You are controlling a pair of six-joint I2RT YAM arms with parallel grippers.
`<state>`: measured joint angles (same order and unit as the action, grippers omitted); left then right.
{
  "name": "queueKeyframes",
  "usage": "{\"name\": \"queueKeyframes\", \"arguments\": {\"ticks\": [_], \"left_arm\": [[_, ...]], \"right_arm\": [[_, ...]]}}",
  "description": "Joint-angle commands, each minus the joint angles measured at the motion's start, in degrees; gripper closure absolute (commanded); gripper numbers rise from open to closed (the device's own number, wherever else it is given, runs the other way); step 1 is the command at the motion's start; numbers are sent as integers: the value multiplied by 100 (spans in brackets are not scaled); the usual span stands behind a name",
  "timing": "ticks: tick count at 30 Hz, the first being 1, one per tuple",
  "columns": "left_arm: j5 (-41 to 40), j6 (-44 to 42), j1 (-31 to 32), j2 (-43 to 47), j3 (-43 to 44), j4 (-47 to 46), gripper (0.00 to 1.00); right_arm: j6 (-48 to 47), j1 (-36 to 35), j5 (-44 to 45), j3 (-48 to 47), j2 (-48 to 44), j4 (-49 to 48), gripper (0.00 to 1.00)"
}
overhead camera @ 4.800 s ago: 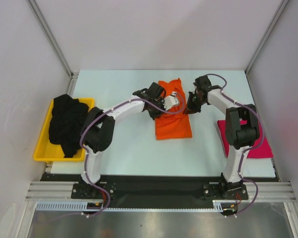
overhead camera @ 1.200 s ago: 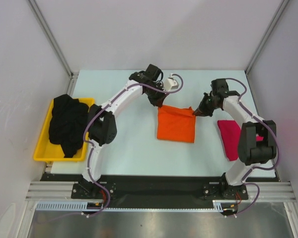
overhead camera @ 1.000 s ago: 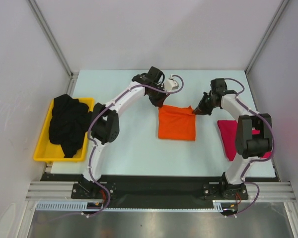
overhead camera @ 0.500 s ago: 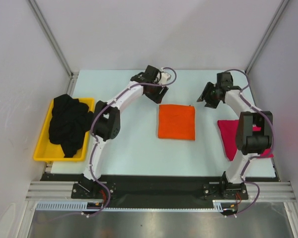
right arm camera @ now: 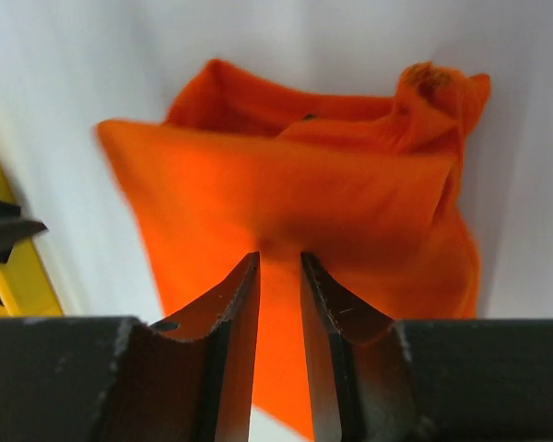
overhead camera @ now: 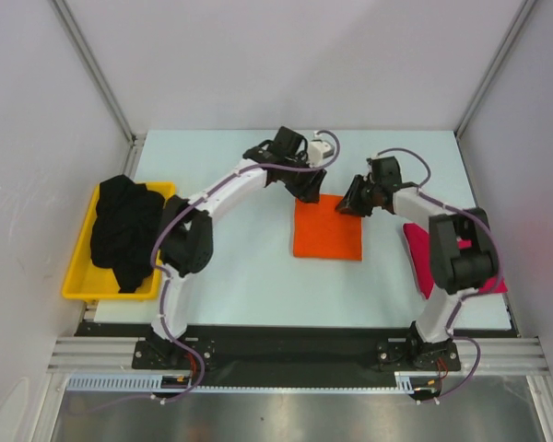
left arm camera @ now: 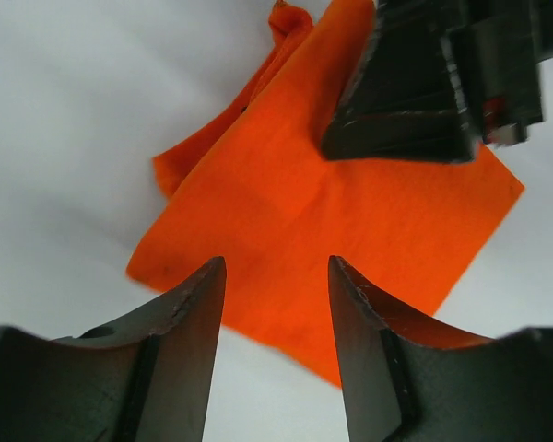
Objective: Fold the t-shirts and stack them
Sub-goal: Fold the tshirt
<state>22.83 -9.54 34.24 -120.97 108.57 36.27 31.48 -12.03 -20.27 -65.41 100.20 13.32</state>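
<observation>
Three shirts: orange t-shirt (overhead camera: 327, 230) folded mid-frame, pink t-shirt (overhead camera: 417, 249) right, black t-shirt (overhead camera: 124, 230) heaped in one yellow tray (overhead camera: 78, 285) left. Both claws, clear of the cloth a half-second ago, now sit at the orange t-shirt's top corners. The left gripper (left arm camera: 276, 267) is spread apart, while the right gripper (right arm camera: 276, 262) is nearly together and I cannot tell whether it pinches cloth.

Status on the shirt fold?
Left pincer open, above the orange t-shirt. Right pincer nearly closed above its edge. Pink t-shirt at right, black t-shirt heaped in yellow tray. Nothing blocking.
</observation>
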Motion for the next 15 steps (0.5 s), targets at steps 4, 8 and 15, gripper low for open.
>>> {"name": "queueKeyframes", "arguments": {"ticks": [4, 8, 15], "left_arm": [[170, 242, -14, -1244, 1121, 3, 46], [-347, 417, -40, -1885, 1692, 12, 47], [-842, 550, -119, -2203, 1650, -68, 48]], "right_arm": [[525, 122, -338, -736, 1123, -936, 71], [736, 227, -223, -904, 1633, -989, 71], [824, 254, -65, -1132, 1819, -849, 65]]}}
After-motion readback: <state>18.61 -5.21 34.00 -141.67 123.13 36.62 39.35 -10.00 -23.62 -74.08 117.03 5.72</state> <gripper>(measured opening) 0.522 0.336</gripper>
